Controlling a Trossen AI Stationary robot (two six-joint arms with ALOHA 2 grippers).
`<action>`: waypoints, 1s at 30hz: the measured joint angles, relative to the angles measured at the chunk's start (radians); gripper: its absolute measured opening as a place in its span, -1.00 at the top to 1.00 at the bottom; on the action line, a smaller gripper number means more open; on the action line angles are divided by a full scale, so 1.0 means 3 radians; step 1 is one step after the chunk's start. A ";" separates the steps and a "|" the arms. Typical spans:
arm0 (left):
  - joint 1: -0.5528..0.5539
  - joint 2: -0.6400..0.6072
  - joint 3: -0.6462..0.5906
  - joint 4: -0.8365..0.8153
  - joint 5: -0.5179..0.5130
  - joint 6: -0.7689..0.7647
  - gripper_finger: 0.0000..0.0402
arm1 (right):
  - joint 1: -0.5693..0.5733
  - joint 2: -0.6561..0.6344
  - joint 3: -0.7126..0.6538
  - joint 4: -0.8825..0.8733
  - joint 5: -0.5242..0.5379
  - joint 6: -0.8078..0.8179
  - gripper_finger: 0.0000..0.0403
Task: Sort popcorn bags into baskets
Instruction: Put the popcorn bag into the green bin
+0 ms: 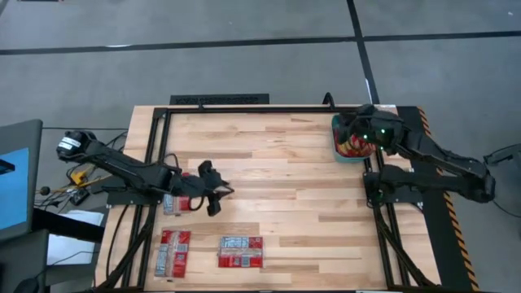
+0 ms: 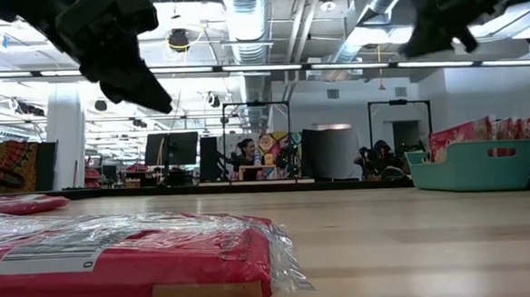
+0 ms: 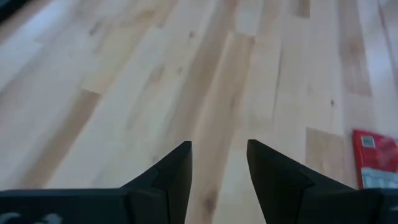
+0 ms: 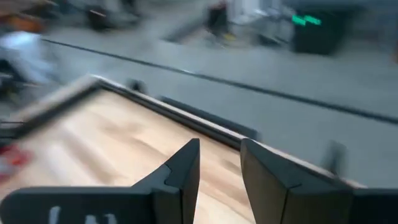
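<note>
Right now I'm looking at the wooden table [image 1: 285, 195] filling the centre of the high view, black frame rails around it.

Left arm is reaching in from the left edge of the frame, and the left gripper [image 1: 215, 192] is hanging above the boards at centre-left. In the left wrist view its fingers [image 3: 176, 171] are standing apart with bare wood between them, gripping nothing. In the low view it is showing dark at the upper left, clear of the tabletop.

Right arm is coming in from the right edge; the right gripper [image 1: 356, 130] is hovering over the basket at the upper right of the high view. Its wrist view is showing two fingers [image 4: 184, 169] with a narrow gap and nothing between them, the table edge and floor beyond.

Teal basket [image 1: 336, 150] is sitting at the table's upper right corner; in the low view it is at the right [image 2: 470, 166], with red popcorn bags [image 2: 464, 134] standing up out of it.

Three loose bags are lying flat in the lower left of the high view: one bag [image 1: 181, 203] just beside the left gripper, partly under the arm, a second bag [image 1: 174, 252] below it near the table's front edge, a third bag [image 1: 240, 251] just to the right of that one. Third and second are apart, not touching.

Low view foreground is filled by a wrapped red packet [image 2: 125, 260] at lower left.
</note>
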 joint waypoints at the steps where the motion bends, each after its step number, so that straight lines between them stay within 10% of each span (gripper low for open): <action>1: -0.0034 0.0051 0.0000 0.0030 -0.0009 -0.0006 0.29 | 0.0105 0.0005 0.0000 0.0127 -0.0039 -0.0025 0.31; 20: -0.0034 0.0748 0.0000 0.1994 -0.0492 0.0870 0.28 | 0.1565 0.1031 0.0001 0.0812 0.0573 0.0745 0.41; 30: -0.0009 0.0865 -0.0003 0.1577 -0.0743 0.0816 -0.13 | 0.1748 0.1426 0.0001 0.1200 0.0560 0.0855 0.39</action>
